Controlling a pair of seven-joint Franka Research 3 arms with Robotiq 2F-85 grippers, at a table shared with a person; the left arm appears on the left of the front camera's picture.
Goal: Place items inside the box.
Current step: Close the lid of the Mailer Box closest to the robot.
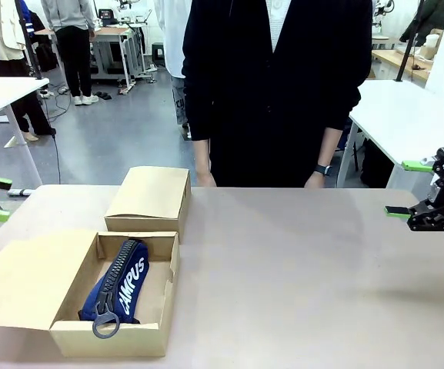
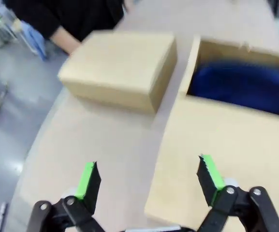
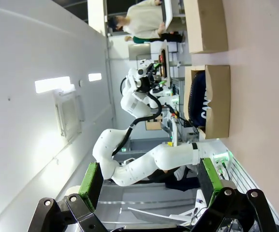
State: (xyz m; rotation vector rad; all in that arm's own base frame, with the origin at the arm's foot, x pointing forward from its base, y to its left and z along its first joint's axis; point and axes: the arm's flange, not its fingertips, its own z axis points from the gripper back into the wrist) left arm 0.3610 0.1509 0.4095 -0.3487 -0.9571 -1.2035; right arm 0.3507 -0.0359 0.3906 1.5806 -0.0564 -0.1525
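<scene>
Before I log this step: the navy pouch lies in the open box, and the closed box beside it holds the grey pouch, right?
Not quite. The navy pouch does lie in the open box, but the second box is shut, so its contents cannot be seen; the front view shows no grey pouch.

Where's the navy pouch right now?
In the front view, the navy blue zip pouch lies inside the open cardboard box at the table's near left, just in front of the closed cardboard box.

White capital letters run lengthwise along the side of the navy blue zip pouch (image 1: 123, 283), lying at about seven o'clock on the table; they read "CAMPUS". No other print is legible.
</scene>
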